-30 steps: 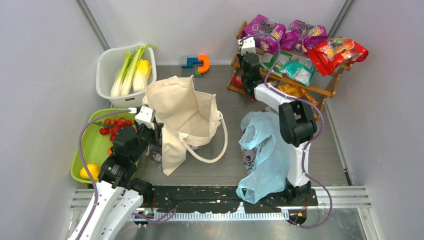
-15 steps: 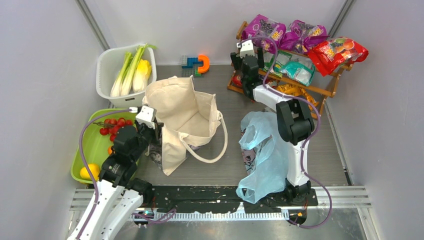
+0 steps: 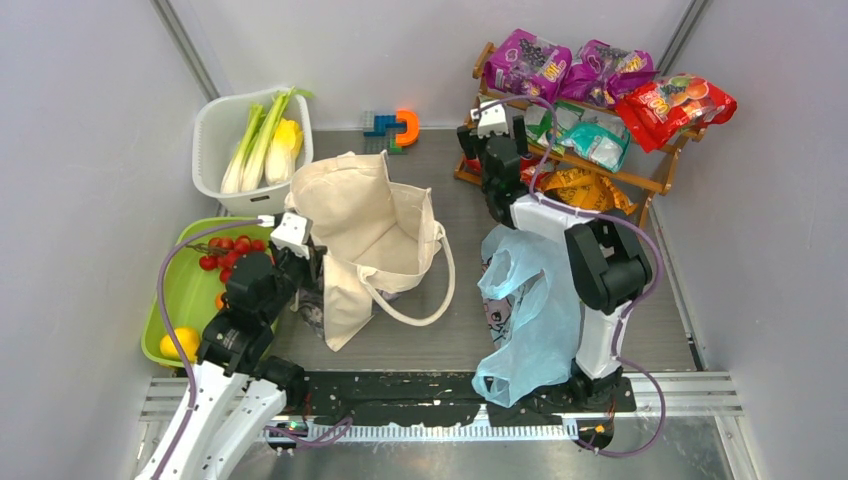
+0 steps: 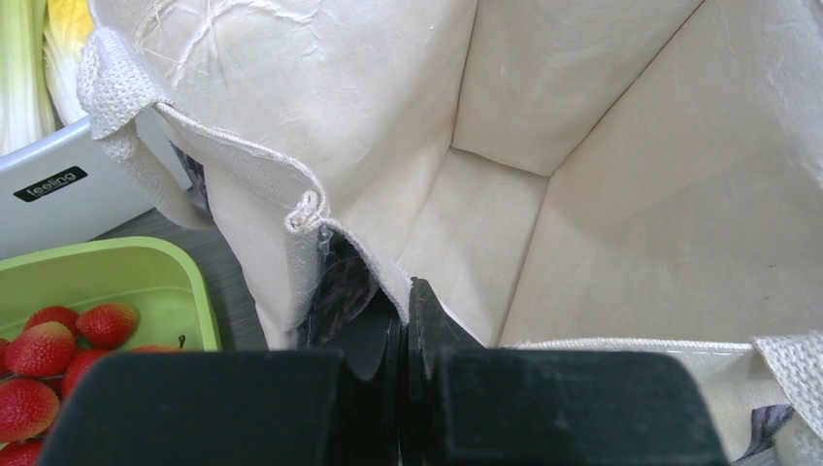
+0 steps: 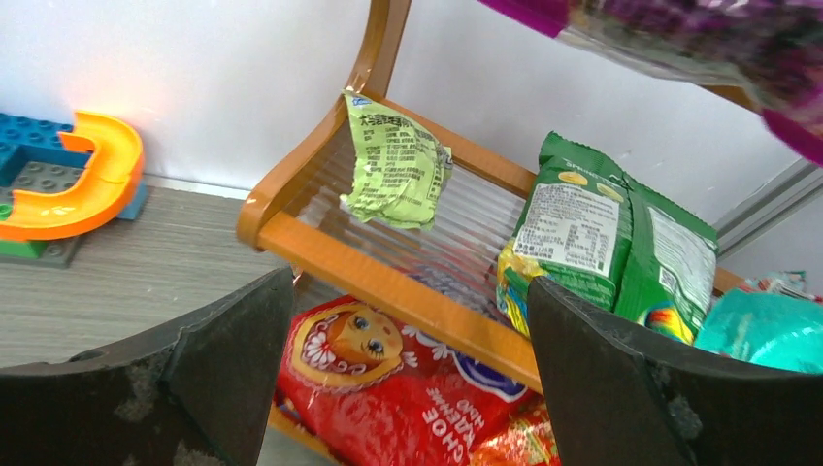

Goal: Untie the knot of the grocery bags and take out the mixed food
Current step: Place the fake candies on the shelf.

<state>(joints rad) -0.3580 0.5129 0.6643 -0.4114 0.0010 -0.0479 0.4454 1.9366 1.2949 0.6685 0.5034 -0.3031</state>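
Bags lie side by side in the middle of the top view. The light-blue plastic bag (image 3: 530,310) is slumped right of centre in the lower frame, against the right arm's base. The canvas tote (image 3: 360,215) sits just left of it with its mouth open.

In the left wrist view we look straight into the tote. There the left gripper (image 4: 405,311) is clamped on the tote's rim, and the cloth edge runs down between its closed fingers.

At the upper left we find the green-white stalks (image 3: 250,150) and the yellow vegetable (image 3: 285,150) in the white tub (image 3: 215,130). Below it, at the left edge, the green tray (image 3: 185,290) holds the red fruits (image 3: 225,255) and a yellow fruit (image 3: 180,342).

At the upper right stands the wooden rack (image 3: 640,180). The right gripper (image 5: 410,286) faces it, spread wide with nothing between its fingers. Beyond the fingers a red packet (image 5: 378,388) lies on the rack's low shelf. From above we also see an orange packet (image 3: 585,188) low on the rack, another red snack packet (image 3: 675,105) at its top right corner, the purple packets (image 3: 530,65) along the top and the teal-green packets (image 3: 590,135) on the shelf beneath. Toy blocks (image 3: 395,125) sit at the back, upper centre.
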